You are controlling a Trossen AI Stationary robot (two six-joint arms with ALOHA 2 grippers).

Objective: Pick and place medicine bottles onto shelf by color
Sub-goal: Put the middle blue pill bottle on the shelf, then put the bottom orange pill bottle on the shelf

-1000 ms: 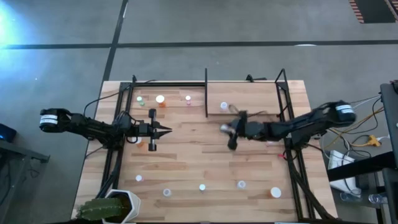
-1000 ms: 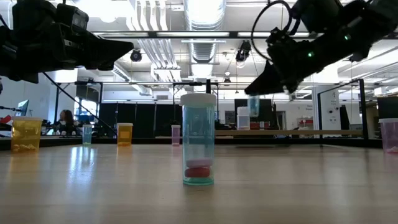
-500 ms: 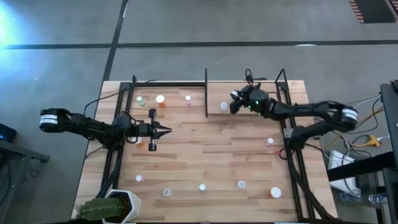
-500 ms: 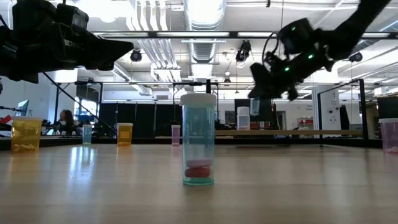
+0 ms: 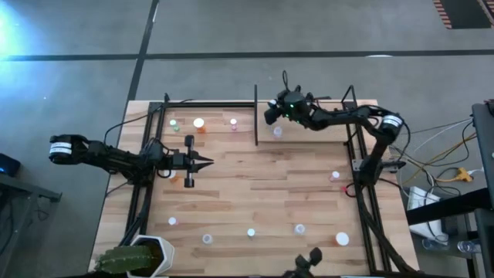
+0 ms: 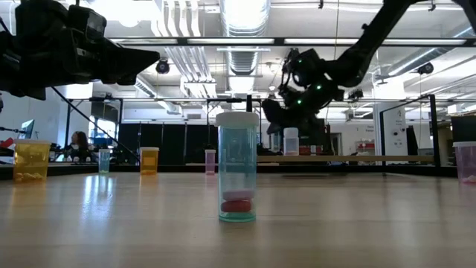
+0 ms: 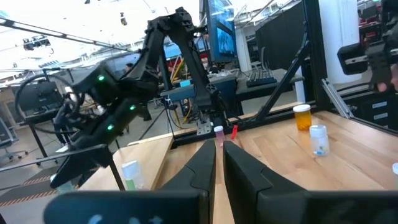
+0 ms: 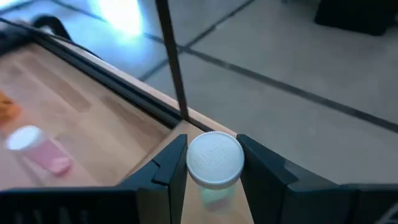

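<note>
My right gripper [image 5: 270, 112] hangs over the table's far edge, just right of the shelf's black upright divider [image 5: 256, 116], shut on a small medicine bottle [image 8: 214, 158] with a white cap and a greenish body. A white-capped bottle [image 5: 278, 131] stands on the shelf board beside it. Left of the divider stand green [image 5: 174, 123], orange [image 5: 199, 123] and pink [image 5: 233, 122] bottles. My left gripper [image 5: 202, 161] hovers shut over the table's left middle, holding nothing. My right gripper pinches the bottle at its top, the two fingers [image 8: 171, 165] on opposite sides of the white cap [image 8: 194, 167]. The body hangs below the fingers, clear of the board. How far back it reaches between the fingers does not show.
Several bottles stand in a row near the front edge [image 5: 251, 232], with an orange one [image 5: 342, 239] at the right and a pink one [image 5: 335, 176] by the right rail. A teal bottle [image 6: 237, 179] fills the low view's foreground. A potted plant [image 5: 139, 259] sits at the near left corner.
My right gripper has swung from the table's middle toward the far edge and a little left, up to the divider, carrying the bottle clear of the board and rolling somewhat on the way.
</note>
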